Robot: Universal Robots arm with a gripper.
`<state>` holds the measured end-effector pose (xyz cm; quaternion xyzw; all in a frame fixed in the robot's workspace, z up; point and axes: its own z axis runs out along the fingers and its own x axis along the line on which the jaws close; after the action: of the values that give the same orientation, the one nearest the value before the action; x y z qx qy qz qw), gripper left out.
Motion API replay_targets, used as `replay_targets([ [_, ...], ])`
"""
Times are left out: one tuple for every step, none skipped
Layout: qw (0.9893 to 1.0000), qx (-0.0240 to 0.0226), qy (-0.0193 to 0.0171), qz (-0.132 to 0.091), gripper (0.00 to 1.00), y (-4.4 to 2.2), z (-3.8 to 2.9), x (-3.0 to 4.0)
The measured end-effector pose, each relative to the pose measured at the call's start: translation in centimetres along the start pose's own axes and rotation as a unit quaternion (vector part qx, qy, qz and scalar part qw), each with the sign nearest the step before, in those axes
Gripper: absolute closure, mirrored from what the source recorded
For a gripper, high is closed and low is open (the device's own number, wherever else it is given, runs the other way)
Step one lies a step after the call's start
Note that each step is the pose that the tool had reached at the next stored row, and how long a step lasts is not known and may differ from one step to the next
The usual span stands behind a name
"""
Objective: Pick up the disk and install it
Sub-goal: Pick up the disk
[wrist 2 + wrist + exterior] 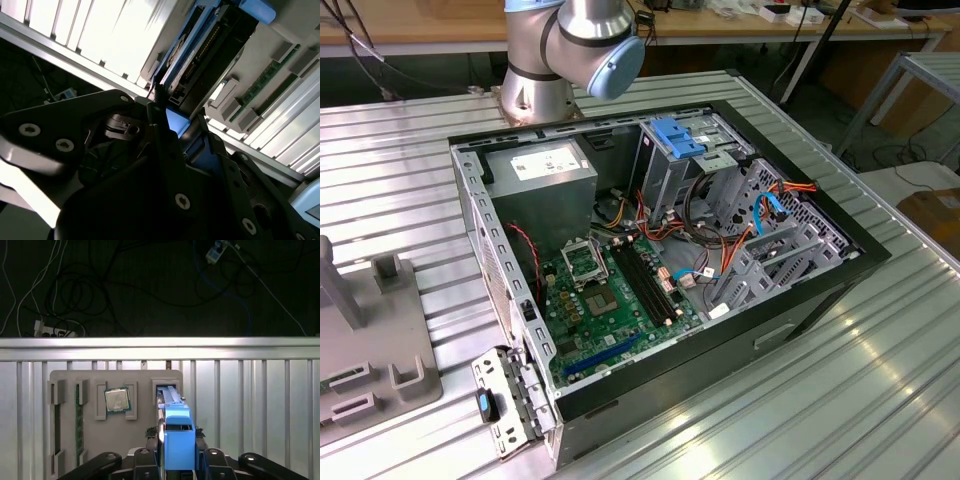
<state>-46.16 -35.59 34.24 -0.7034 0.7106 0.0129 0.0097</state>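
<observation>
On the exterior view's left, a grey tray (380,350) lies on the metal table (410,150). Next to it, in the middle, sits a big open computer case (800,310). Inside the case, a grey power box (540,170) sits at the far left. A green board (610,300) lies flat on the bottom. Right of the power box stands a metal cage (670,175) with a blue latch (675,135) on top. Orange and red wires (720,250) run to the right of the board. The arm (570,45) stands at the far side of the table, behind the case.

The first wrist view looks down at the tray (67,380). A green memory stick (78,420), a square chip (117,400) and the disk (177,440) are on it, with the chip between the other two. The disk stands on its edge in a slot of the tray, its blue frame toward the gripper (178,462). The jaws are narrow, with one black finger (150,460) on each side, holding the disk. Past the table edge, cables (75,295) lie on the dark floor.

In the second wrist view, the disk (195,55) reaches away from the gripper (180,107). The memory stick (265,80) lies near it on the tray (280,30).
</observation>
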Motion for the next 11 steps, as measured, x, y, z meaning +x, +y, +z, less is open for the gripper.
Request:
replay_targets([
  [1.0000,0.0000,0.0000,0.000,0.64,0.00,-0.17,0.00],
  [1.0000,0.0000,0.0000,0.000,0.64,0.00,-0.35,-0.01],
  [1.0000,0.0000,-0.0003,0.000,0.64,0.00,-0.51,-0.01],
  [1.0000,0.0000,-0.0006,0.000,0.64,0.00,-0.64,-0.02],
  [1.0000,0.0000,-0.0010,0.000,0.64,0.00,-0.85,-0.03],
  [1.0000,0.0000,-0.0011,0.000,0.64,0.00,-0.96,-0.03],
  [1.0000,0.0000,-0.0012,0.000,0.64,0.00,-1.10,-0.03],
  [1.0000,0.0000,-0.0016,0.000,0.64,0.01,-1.41,-0.04],
  [1.0000,0.0000,-0.0018,0.000,0.64,0.01,-1.69,-0.05],
  [1.0000,0.0000,-0.0020,0.000,0.64,0.01,-1.91,-0.06],
  [1.0000,-0.0001,-0.0023,0.000,0.64,0.01,-2.31,-0.07],
])
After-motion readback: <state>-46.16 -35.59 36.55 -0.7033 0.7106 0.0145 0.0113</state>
